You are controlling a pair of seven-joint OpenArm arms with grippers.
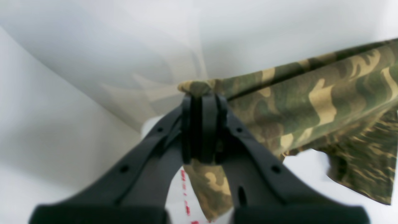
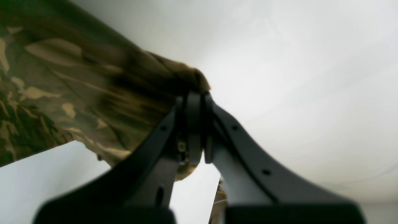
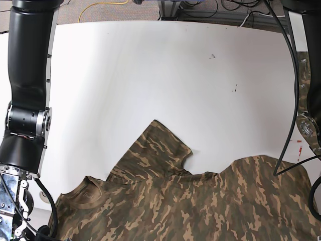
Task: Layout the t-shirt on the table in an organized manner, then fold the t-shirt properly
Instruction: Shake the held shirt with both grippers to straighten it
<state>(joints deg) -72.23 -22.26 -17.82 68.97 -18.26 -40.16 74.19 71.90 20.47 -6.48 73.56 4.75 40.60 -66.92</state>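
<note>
The camouflage t-shirt hangs stretched between both grippers above the near part of the white table, with one sleeve pointing toward the far side. My left gripper is shut on an edge of the t-shirt, which stretches away to the right and hangs above the table. My right gripper is shut on another bunched edge of the t-shirt, which stretches away to the left. Both grippers are below the base view's frame.
The arm with the right wrist camera stands at the base view's left edge, the other arm at its right edge. A red dashed mark shows on the table under the left gripper. Cables lie beyond the far edge.
</note>
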